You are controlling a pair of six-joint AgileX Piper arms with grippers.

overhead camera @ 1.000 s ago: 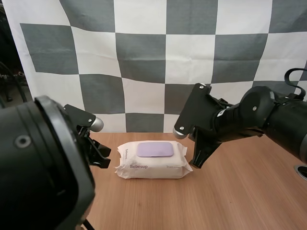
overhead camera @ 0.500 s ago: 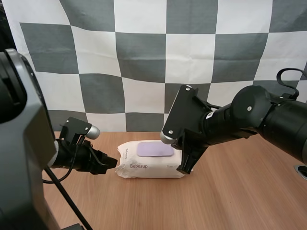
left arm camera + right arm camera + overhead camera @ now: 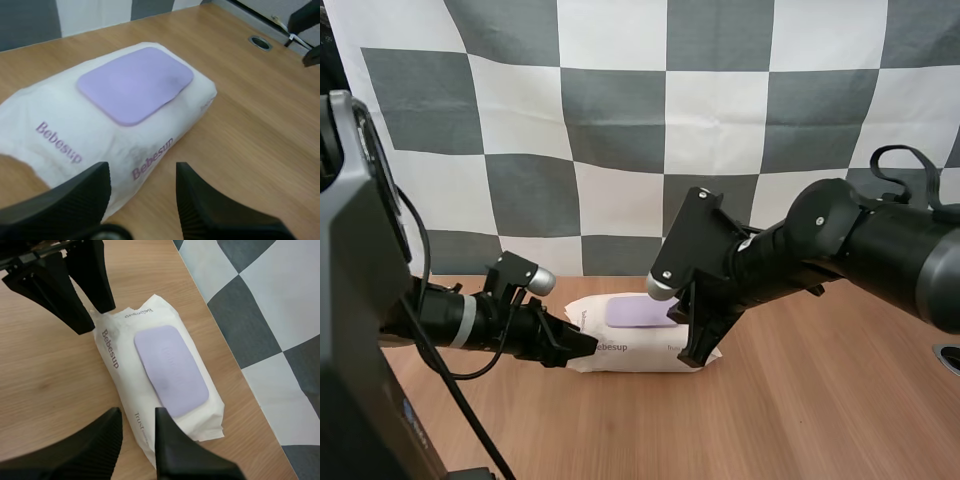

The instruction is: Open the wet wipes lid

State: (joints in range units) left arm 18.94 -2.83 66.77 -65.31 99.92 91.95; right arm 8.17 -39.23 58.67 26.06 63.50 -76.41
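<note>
Now my left gripper (image 3: pixel 142 170), fingers apart, sits at one end of the Bebesup wet wipes pack (image 3: pixel 60 135). My right gripper (image 3: pixel 138 415), also spread, hangs by the other end. The pack lies on the wooden table (image 3: pixel 800 400), its purple lid (image 3: pixel 170 370) flat and closed.

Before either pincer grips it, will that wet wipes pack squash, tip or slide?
Probably soft: the wet wipes pack has a wrinkled film wrapper, so it may dent under a squeeze. Lying flat, it seems unlikely to tip or roll. On the smooth table it could slide when its lid is pulled.
</note>
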